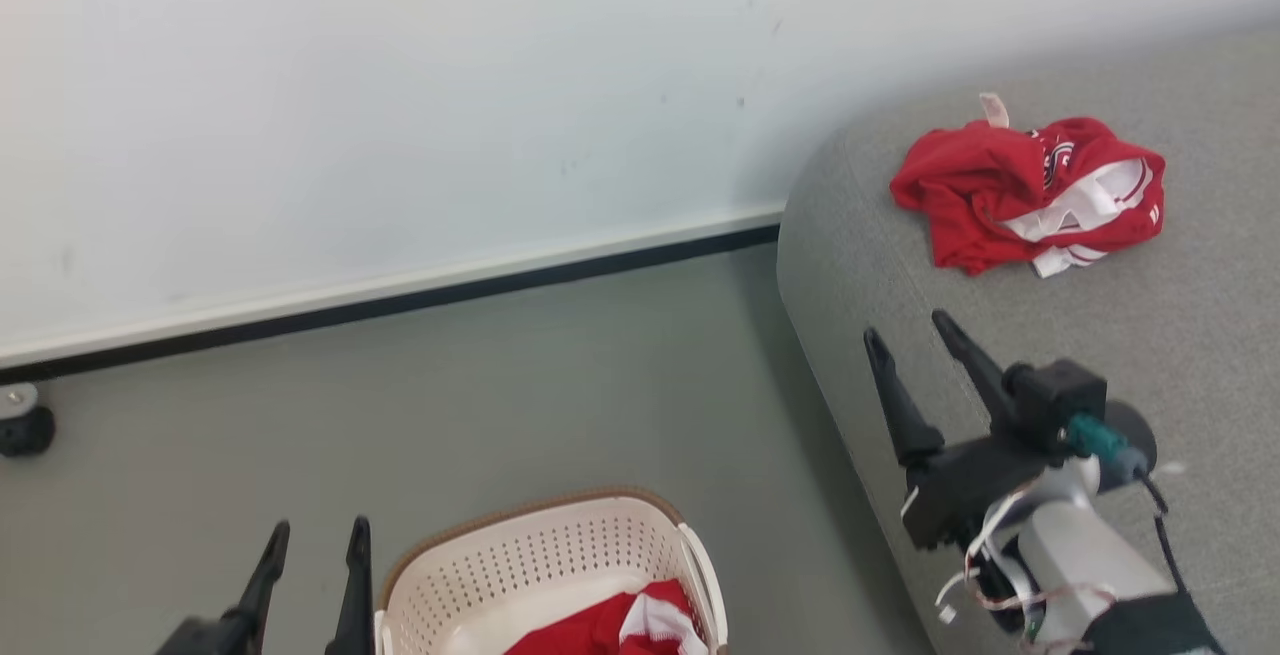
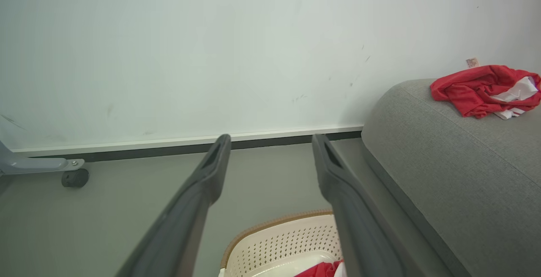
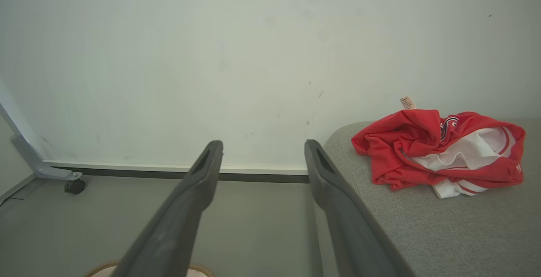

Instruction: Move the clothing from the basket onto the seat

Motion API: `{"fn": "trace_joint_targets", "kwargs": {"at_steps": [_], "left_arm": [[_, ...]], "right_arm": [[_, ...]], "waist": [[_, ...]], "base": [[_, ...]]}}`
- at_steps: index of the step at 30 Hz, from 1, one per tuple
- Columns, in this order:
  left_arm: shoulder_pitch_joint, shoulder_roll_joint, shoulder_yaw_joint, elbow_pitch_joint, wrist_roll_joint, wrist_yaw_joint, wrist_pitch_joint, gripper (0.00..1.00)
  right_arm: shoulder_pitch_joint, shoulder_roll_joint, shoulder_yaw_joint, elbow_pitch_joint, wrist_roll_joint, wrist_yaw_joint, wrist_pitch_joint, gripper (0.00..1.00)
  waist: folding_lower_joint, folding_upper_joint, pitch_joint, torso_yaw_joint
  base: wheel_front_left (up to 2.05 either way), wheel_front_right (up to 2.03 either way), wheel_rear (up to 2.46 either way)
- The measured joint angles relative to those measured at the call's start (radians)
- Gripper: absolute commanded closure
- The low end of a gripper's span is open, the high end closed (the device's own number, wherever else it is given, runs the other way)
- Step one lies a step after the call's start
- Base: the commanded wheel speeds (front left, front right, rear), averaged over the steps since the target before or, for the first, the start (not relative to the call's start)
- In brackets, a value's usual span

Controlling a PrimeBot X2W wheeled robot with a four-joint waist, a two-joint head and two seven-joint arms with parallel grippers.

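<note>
One piece of red clothing (image 1: pixel 1030 192) with white trim lies crumpled on the grey seat (image 1: pixel 1180 355), also seen as the clothing (image 3: pixel 439 152) and clothing (image 2: pixel 486 89). More red clothing (image 1: pixel 620 625) sits in the cream basket (image 1: pixel 545 555) on the floor. My right gripper (image 1: pixel 907 332) hovers open over the seat's near edge, below the dropped garment, holding nothing. By the basket's left side my left gripper (image 1: pixel 318 531) stands open and empty. In the left wrist view the basket (image 2: pixel 279 243) lies below the left gripper (image 2: pixel 270 139).
A white wall with a dark baseboard (image 1: pixel 400 300) runs behind the grey floor (image 1: pixel 500 405). A black caster wheel (image 1: pixel 25 425) on a pale frame stands at the far left. The seat's rounded corner (image 1: pixel 810 235) juts toward the basket.
</note>
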Motion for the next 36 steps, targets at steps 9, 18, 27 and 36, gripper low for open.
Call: {"fn": "trace_joint_targets", "kwargs": {"at_steps": [9, 18, 27, 36], "left_arm": [[0.144, -0.007, 0.05, -0.107, 0.005, 0.021, 0.0, 0.0], [0.195, -0.02, 0.092, -0.172, 0.018, 0.031, 0.0, 0.0], [0.238, -0.031, 0.134, -0.215, 0.026, 0.032, 0.0, 0.0], [0.25, -0.049, 0.159, -0.245, 0.035, 0.04, 0.0, 0.0]], "right_arm": [[0.19, -0.003, -0.003, -0.184, -0.028, -0.069, 0.0, 0.0], [0.318, -0.021, -0.035, -0.325, -0.045, -0.114, 0.0, 0.0], [0.395, -0.021, -0.059, -0.415, -0.058, -0.135, 0.0, 0.0], [0.418, -0.018, -0.085, -0.455, -0.062, -0.147, 0.0, 0.0]], "waist": [[0.0001, 0.0, -0.059, 0.011], [0.0002, 0.0002, -0.065, 0.021], [0.0002, 0.0001, -0.063, 0.028], [0.0002, 0.0002, -0.058, 0.029]], "base": [[0.0, 0.0, 0.0], [0.0, 0.0, 0.0], [0.0, 0.0, 0.0], [0.0, 0.0, 0.0]]}}
